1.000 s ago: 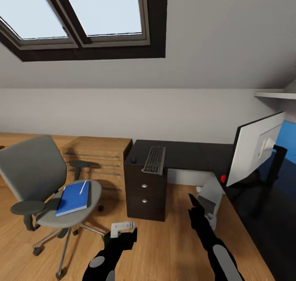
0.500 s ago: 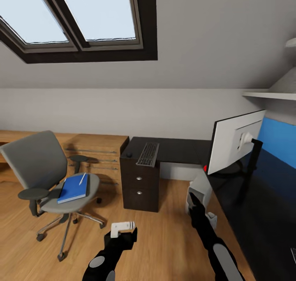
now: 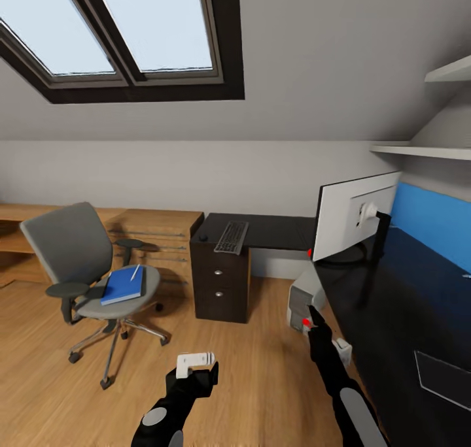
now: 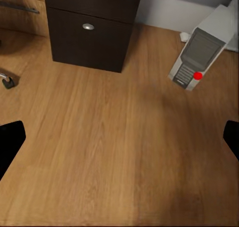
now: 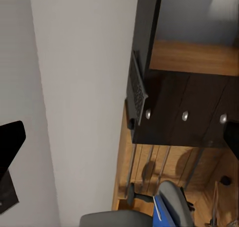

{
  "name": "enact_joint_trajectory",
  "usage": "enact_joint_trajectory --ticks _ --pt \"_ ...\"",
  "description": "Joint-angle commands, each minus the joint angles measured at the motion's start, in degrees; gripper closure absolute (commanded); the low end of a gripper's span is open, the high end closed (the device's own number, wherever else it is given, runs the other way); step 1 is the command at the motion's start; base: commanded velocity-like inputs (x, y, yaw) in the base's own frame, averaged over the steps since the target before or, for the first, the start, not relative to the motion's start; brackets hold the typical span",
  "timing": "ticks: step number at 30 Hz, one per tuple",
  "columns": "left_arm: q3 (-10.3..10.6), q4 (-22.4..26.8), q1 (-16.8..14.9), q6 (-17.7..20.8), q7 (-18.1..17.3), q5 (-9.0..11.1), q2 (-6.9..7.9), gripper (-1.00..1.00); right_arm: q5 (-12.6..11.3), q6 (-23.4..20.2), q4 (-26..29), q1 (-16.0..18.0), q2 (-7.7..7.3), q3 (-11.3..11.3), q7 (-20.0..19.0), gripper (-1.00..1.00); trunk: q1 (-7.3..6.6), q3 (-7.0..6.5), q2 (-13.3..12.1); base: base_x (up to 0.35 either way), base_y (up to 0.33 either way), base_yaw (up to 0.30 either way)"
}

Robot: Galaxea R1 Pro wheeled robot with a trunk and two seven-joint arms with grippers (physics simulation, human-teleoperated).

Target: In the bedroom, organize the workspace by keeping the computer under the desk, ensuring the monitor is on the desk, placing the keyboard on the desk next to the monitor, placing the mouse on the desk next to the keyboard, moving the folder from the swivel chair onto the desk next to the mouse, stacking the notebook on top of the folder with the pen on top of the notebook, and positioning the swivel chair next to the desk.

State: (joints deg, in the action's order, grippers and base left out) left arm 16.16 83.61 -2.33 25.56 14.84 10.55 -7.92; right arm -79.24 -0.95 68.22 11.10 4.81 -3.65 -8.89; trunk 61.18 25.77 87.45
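Observation:
The grey swivel chair (image 3: 88, 264) stands on the floor left of the desk (image 3: 275, 230). On its seat lies a flat blue folder or notebook (image 3: 122, 285), I cannot tell which, with the white pen (image 3: 135, 272) on top. The keyboard (image 3: 232, 236) and a small dark mouse (image 3: 203, 238) lie on the desk above the drawer unit (image 3: 219, 283). The monitor (image 3: 353, 215) stands at the desk's corner, its pale back towards me. The computer (image 3: 303, 298) (image 4: 201, 53) stands on the floor at the desk's edge. My left gripper (image 3: 196, 376) (image 4: 119, 142) and right gripper (image 3: 314, 317) (image 5: 119, 142) are open and empty.
A light wooden dresser (image 3: 157, 234) runs along the wall behind the chair. A dark flat rectangle (image 3: 445, 378) lies on the desk's long wing at the right. White shelves (image 3: 405, 151) hang above it. Wooden floor (image 3: 261, 381) lies between me and the drawers.
The whole picture has shifted: the camera has backed away and turned, so the chair, drawers and monitor look smaller and more of the long wing shows. Both arms hold the same pose.

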Motion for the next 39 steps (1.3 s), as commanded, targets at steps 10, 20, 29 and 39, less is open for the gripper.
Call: enact_joint_trajectory --ticks 10,20,29,39 --pt "0.09 0.1 -0.04 0.19 0.65 0.58 0.05 -1.0 -0.43 0.11 -0.02 0.04 -0.06 -1.85 0.08 -1.0 -0.04 0.64 0.04 -0.243 -0.216 -0.117" --pt "0.14 0.07 -0.04 0.19 1.31 0.61 0.07 -1.0 -0.3 0.34 -0.01 0.05 -2.12 -3.89 0.15 -1.0 -0.04 1.39 0.04 -0.018 -0.335 -0.086" --pt "0.1 0.07 -0.04 0.35 1.33 0.62 0.08 -1.0 -0.08 0.37 -0.04 0.06 -6.71 -4.01 1.47 -1.0 -0.04 1.53 0.04 -0.001 -0.305 -0.012" --pt "0.02 0.07 -0.04 0.46 1.32 0.69 0.1 -1.0 20.07 1.91 -0.63 1.92 -12.38 -3.86 8.76 -1.0 -0.04 1.53 0.04 0.0 -0.029 -0.001"
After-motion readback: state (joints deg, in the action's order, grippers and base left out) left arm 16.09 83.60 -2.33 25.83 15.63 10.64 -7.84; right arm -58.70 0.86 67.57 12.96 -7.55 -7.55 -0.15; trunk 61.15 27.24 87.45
